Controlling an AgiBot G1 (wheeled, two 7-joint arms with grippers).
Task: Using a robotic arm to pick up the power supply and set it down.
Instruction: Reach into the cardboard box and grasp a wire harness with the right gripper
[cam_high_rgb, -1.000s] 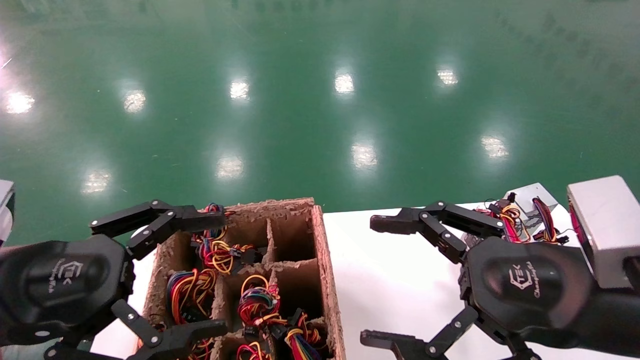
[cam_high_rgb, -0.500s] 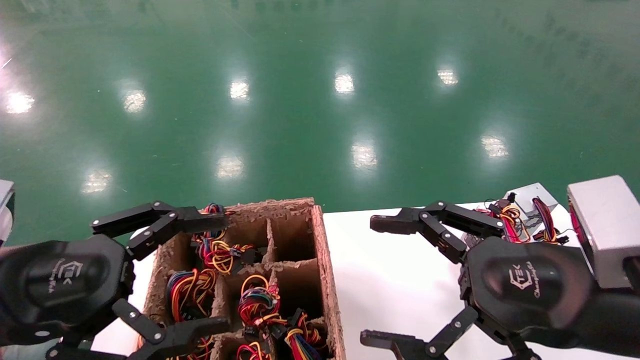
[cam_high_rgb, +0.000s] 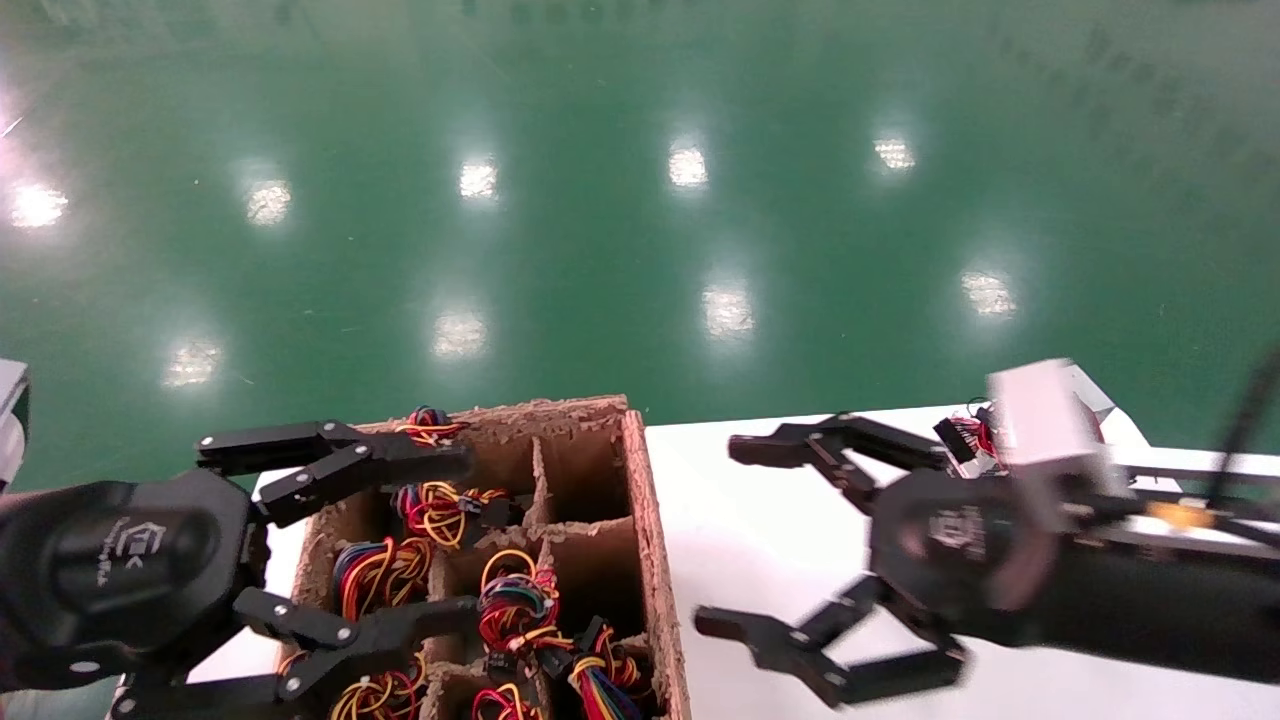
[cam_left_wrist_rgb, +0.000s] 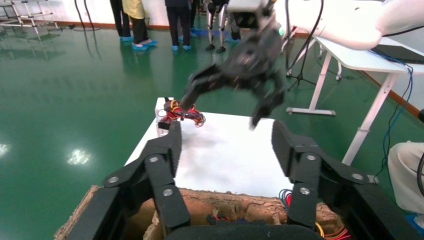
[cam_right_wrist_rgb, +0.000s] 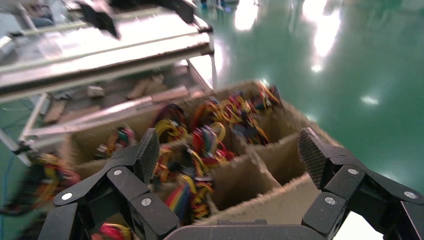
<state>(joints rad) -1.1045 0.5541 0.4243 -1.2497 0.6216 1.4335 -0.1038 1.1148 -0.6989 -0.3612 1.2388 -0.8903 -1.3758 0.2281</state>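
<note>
A: Which step are we at?

B: The reach, I'd judge; nothing is held. Nearest, the left gripper (cam_high_rgb: 335, 560) hangs over the near-left cells of the cardboard crate (cam_high_rgb: 655, 520), jaws spread wide and empty. The right gripper (cam_high_rgb: 790, 545) is over the white table (cam_high_rgb: 760, 560) just right of the crate, jaws also wide apart and empty, pointing toward the crate.

A: And the power supply?

B: There is one at the table's far right corner, a silver box with red and yellow wires (cam_left_wrist_rgb: 172, 112), beyond the right gripper. The crate's cells hold more wire bundles (cam_high_rgb: 515, 605); their boxes are mostly hidden.

A: What does the next move call for?

B: Bringing open jaws down around one metal body, not its wires, then closing. Which unit is meant, I cannot tell.

A: Anything in the way?

B: The crate's dividers and tangled leads crowd any grasp inside. Farther off, people (cam_left_wrist_rgb: 177, 22) stand on the green floor (cam_high_rgb: 600, 200), close together.
</note>
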